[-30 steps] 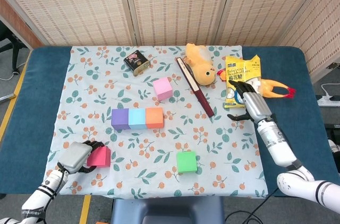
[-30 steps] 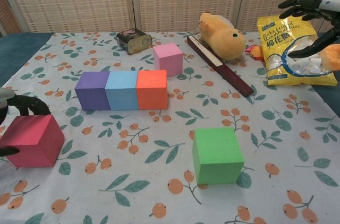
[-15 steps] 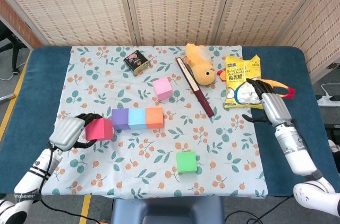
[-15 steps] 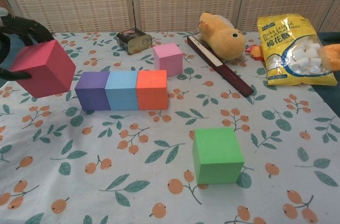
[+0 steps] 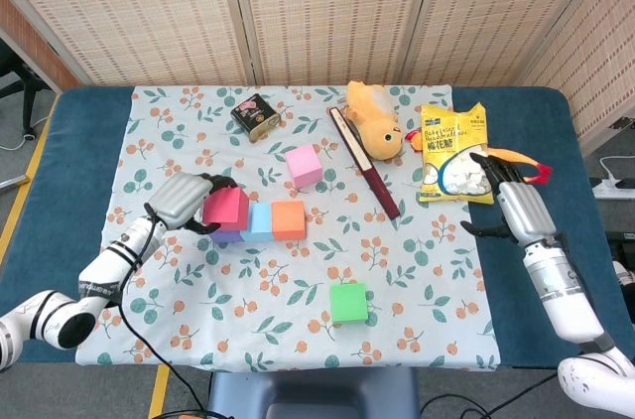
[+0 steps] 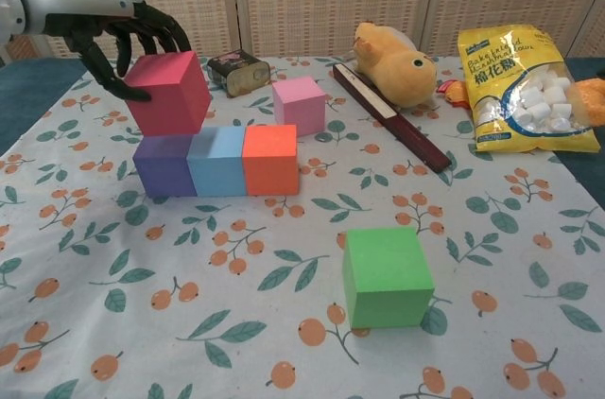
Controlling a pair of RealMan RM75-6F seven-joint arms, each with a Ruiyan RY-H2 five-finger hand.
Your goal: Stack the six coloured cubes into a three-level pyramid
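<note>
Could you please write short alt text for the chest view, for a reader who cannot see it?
The robot's left hand holds a red cube just above a row of purple, blue and orange cubes on a floral tablecloth. A pink cube sits behind the row and a green cube in front.
</note>
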